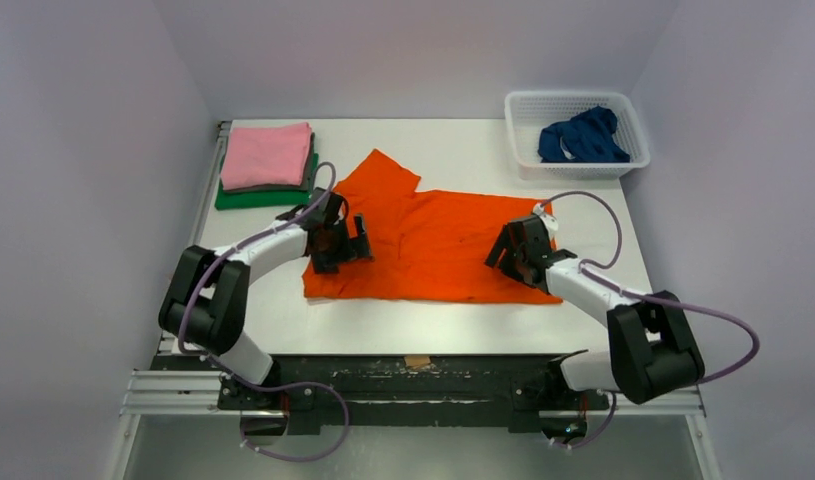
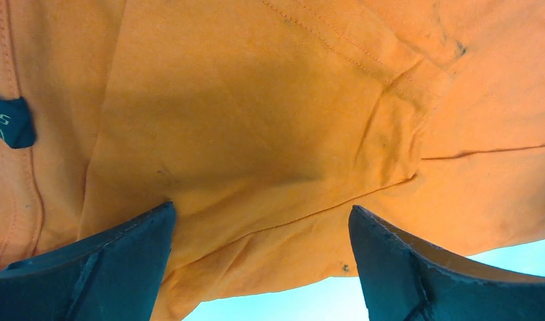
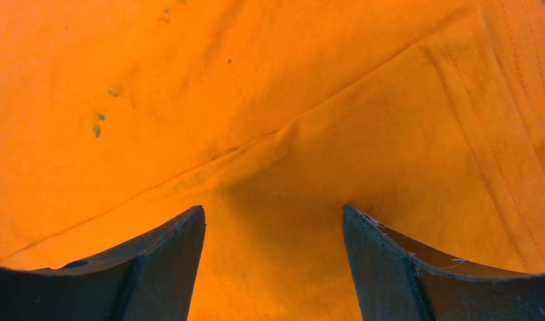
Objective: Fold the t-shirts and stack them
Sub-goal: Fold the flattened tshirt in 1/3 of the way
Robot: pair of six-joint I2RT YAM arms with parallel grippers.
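Note:
A bright orange t-shirt (image 1: 433, 245) lies spread on the white table (image 1: 463, 140), one sleeve pointing to the back left. My left gripper (image 1: 351, 240) hovers low over its left part, jaws wide open. In the left wrist view, the orange cloth (image 2: 256, 120) fills the frame and its hem runs between the open left gripper (image 2: 261, 207). My right gripper (image 1: 513, 250) is over the shirt's right end, open too. The right wrist view shows only creased orange cloth (image 3: 269, 100) under the right gripper (image 3: 273, 208). Neither gripper holds anything.
At the back left stands a folded stack with a pink shirt (image 1: 267, 155) on top, a dark grey one (image 1: 268, 187) under it and a green one (image 1: 253, 197) at the bottom. A white mesh basket (image 1: 575, 100) at the back right holds a crumpled dark blue shirt (image 1: 583, 138).

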